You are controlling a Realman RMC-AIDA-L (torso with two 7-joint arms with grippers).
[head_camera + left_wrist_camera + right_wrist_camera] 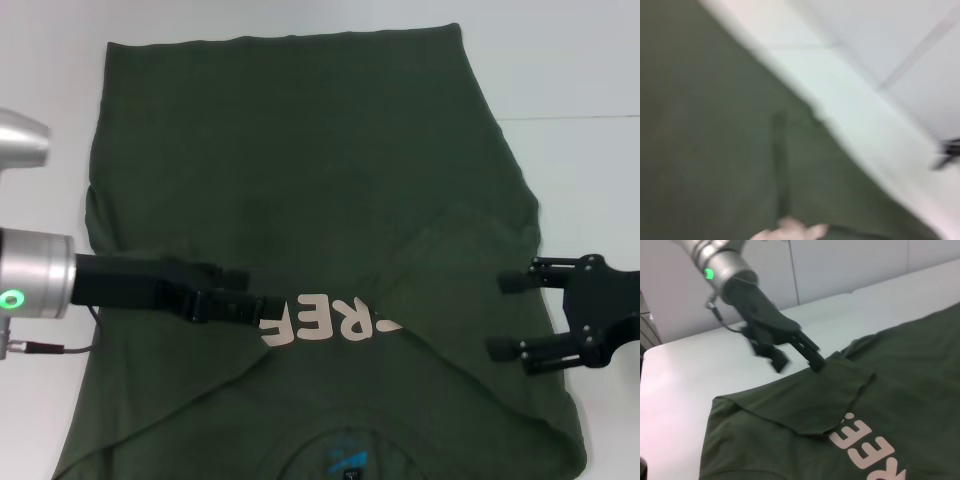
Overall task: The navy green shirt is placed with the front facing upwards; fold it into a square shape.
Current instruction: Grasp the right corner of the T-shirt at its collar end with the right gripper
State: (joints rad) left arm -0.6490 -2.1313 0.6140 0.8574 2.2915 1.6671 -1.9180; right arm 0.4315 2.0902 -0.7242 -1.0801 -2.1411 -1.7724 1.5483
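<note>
The navy green shirt (300, 190) lies spread across the white table (580, 60), hem toward the far edge and collar at the near edge, where a small teal label (347, 463) shows. Both sleeves are folded in over the chest, so the pale block letters (325, 322) are only partly uncovered between the two flaps. Nothing else lies on the table around the cloth.

The left hand (268, 304) reaches in low from the left side, its fingers partly open above the edge of the folded left sleeve right beside the letters. The right hand (512, 315) hovers over the shirt's right edge, fingers spread and gripping nothing.

The left wrist view is blurred: only green cloth, pale table and a scrap of lettering (790, 231) can be made out.
</note>
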